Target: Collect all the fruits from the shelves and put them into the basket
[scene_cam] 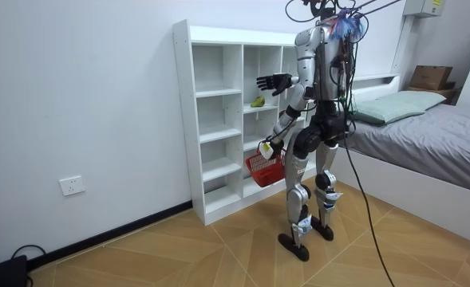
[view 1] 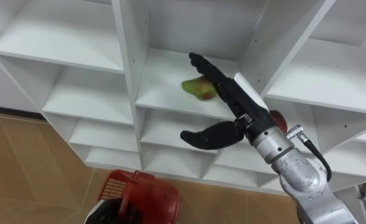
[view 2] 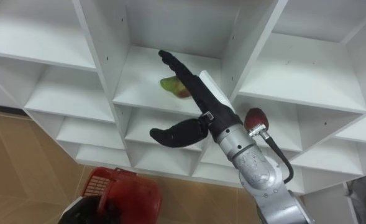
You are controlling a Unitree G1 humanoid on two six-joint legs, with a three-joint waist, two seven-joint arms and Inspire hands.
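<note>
On a middle shelf of the closet [view 1: 127, 62] lies a green-red fruit [view 1: 195, 88]; the right hand [view 1: 231, 94] hovers before it, fingers [view 1: 201, 65] wide, holding nothing. Below, the left hand [view 1: 111, 211] grips a red basket [view 1: 153, 196].

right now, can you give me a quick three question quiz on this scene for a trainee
1. True or false: the right hand is closed round the green fruit.
2. Which column of the shelf holds the green fruit? A) left B) middle C) right
3. Fill in: the basket low at the robot's left side is ____ in colour.

Key
1. False: its fingers are straight, reaching toward the fruit, which lies on the shelf.
2. B
3. red
</note>
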